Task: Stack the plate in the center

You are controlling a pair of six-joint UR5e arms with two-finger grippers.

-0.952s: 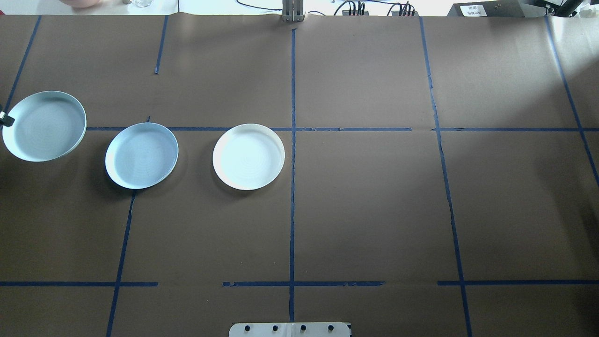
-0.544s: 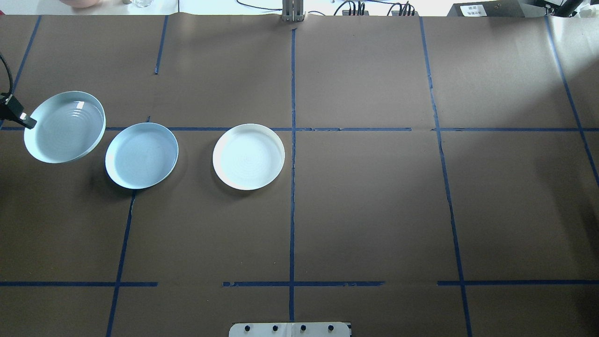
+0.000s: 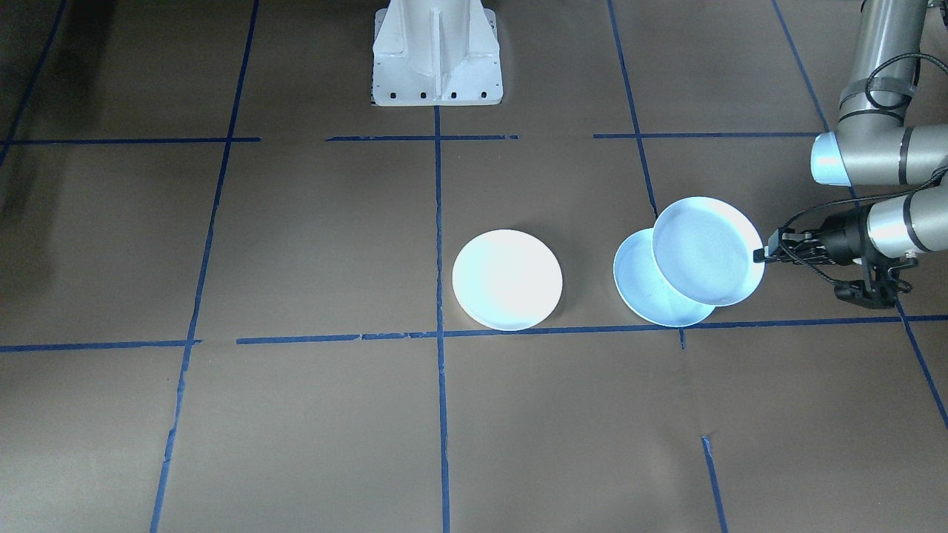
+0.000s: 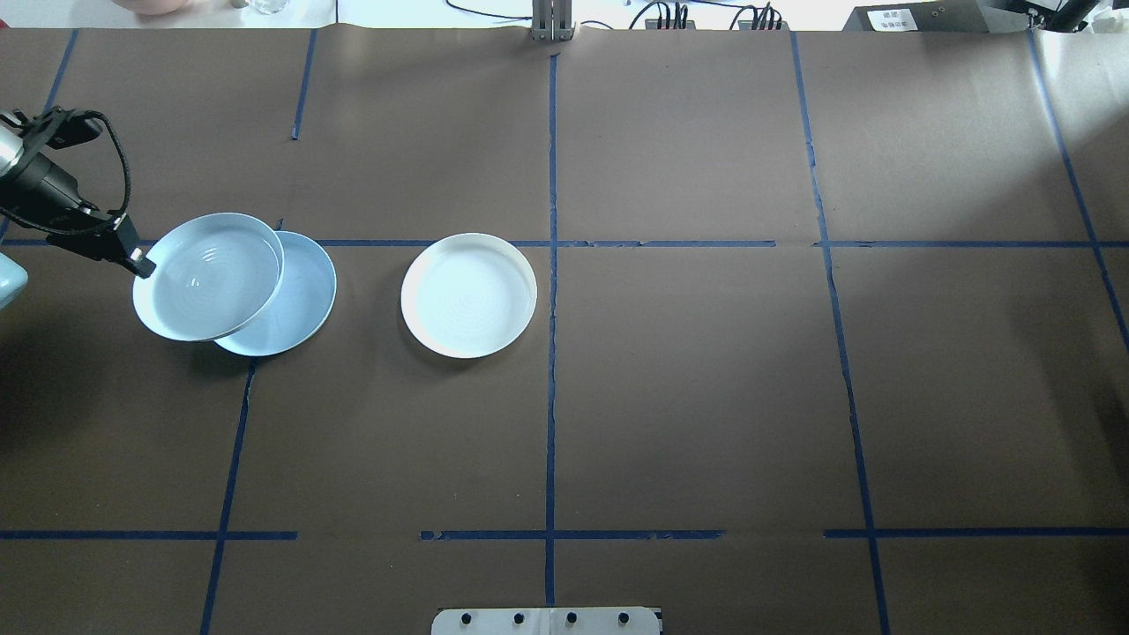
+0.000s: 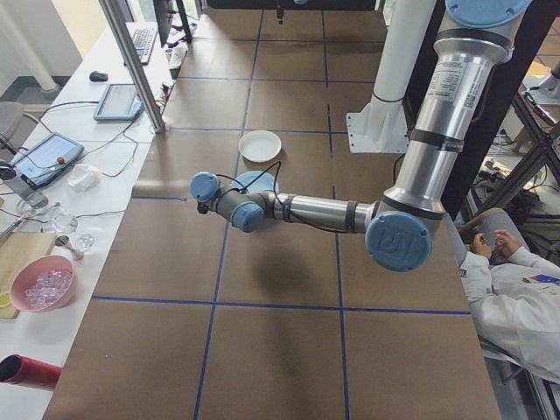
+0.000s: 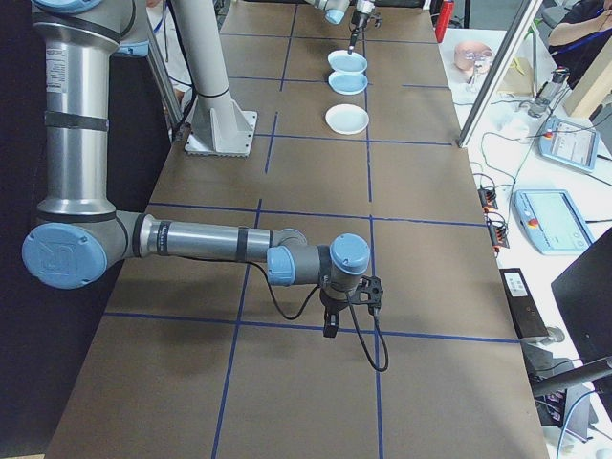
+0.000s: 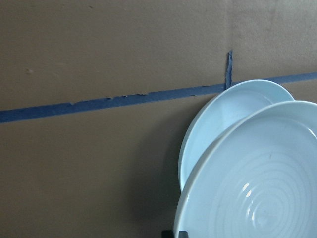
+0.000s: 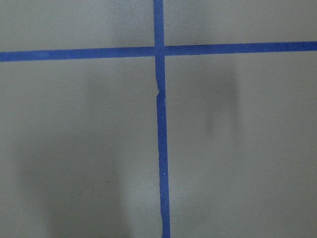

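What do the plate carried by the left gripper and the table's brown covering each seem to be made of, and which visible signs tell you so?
Carried plate: probably glazed ceramic or glossy melamine; the pictures cannot settle which. It is pale bluish-white with bright highlights on concentric rings, seen in the left wrist view. The left gripper grips its rim.

Table covering: looks like matte brown paper, with creases, seams and no glare, marked off by blue tape.

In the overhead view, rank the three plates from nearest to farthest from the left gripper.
1. Held plate: clamped at its rim in the left gripper, on the view's left.
2. Bluish plate: on the table, partly under the held one.
3. White plate: farthest, near the centre line.
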